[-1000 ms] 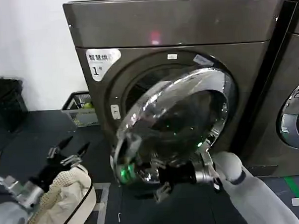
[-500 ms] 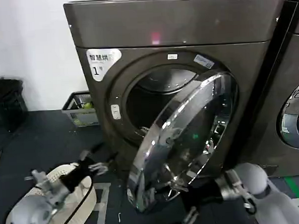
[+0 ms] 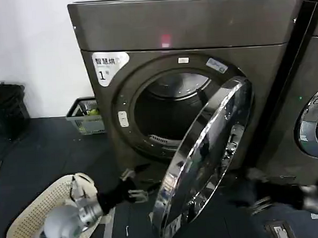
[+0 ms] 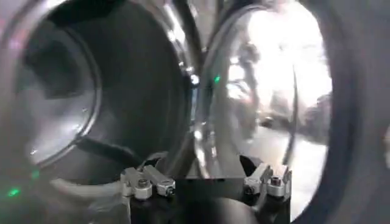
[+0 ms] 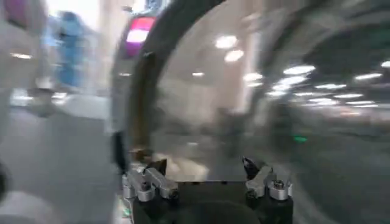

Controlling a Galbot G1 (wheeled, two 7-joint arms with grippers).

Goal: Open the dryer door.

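Your dryer door (image 3: 205,159) hangs swung well out edge-on, drum exposed, so the left tool (image 3: 134,186), fingers spread and empty, sits just beside its chrome rim while the right tool (image 3: 262,203), also spread, moves away low on the door's right.

The dryer door (image 3: 205,159) stands swung out in front of the dryer (image 3: 189,81), with the left gripper (image 3: 134,186) near its left, the right gripper (image 3: 260,199) low on its right, and a laundry basket (image 3: 31,217) on the floor at far left.
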